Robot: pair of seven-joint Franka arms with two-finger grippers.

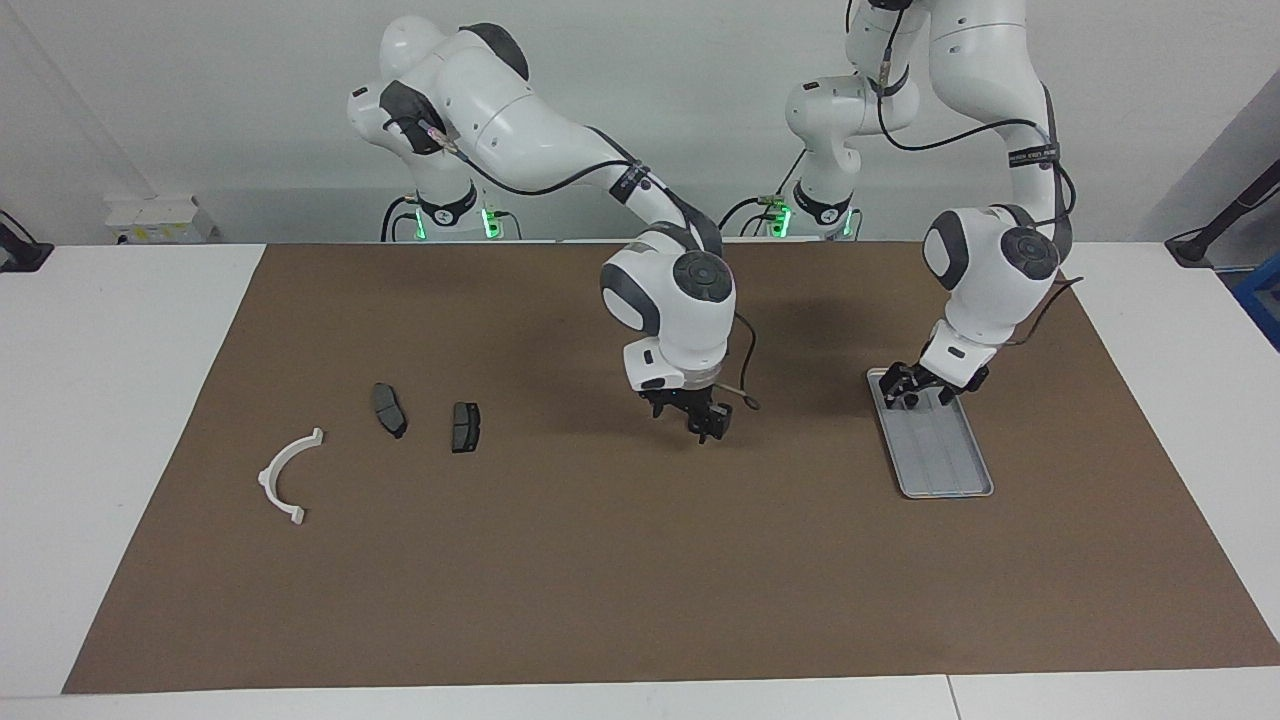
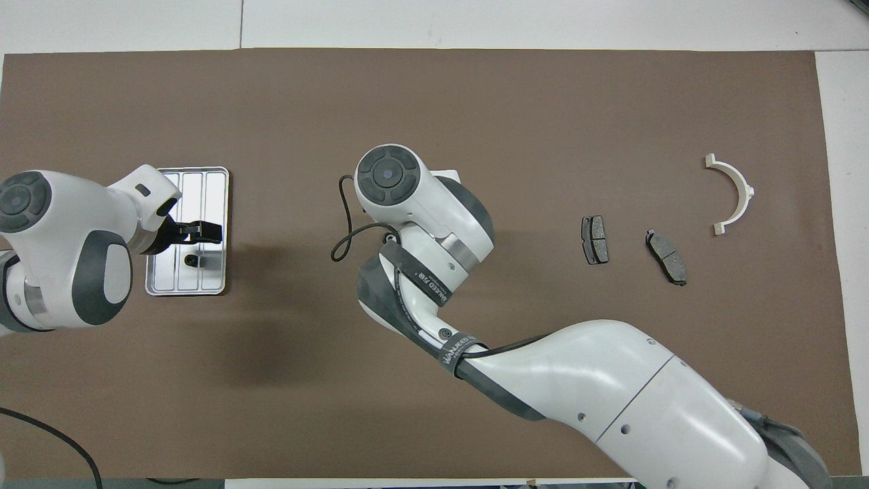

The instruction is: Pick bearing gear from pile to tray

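- Tray (image 2: pixel 216 178): ribbed silver metal, rounded corners, 1 small black round piece (image 2: pixel 192 260) inside.
- Left gripper (image 1: pixel 915 390): over tray, finger state unclear, empty.
- Right gripper (image 1: pixel 706 420): over mat centre, fingers open.
- 2 grey pads (image 1: pixel 465 426), white arc (image 1: pixel 285 478): right arm's end.

Silver ribbed tray (image 1: pixel 955 480) lies flat toward the left arm's end; a small black piece (image 2: pixel 192 260) rests inside it.

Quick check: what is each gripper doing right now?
Left gripper: over the tray, state cannot be told.
Right gripper: above the brown mat, opening.
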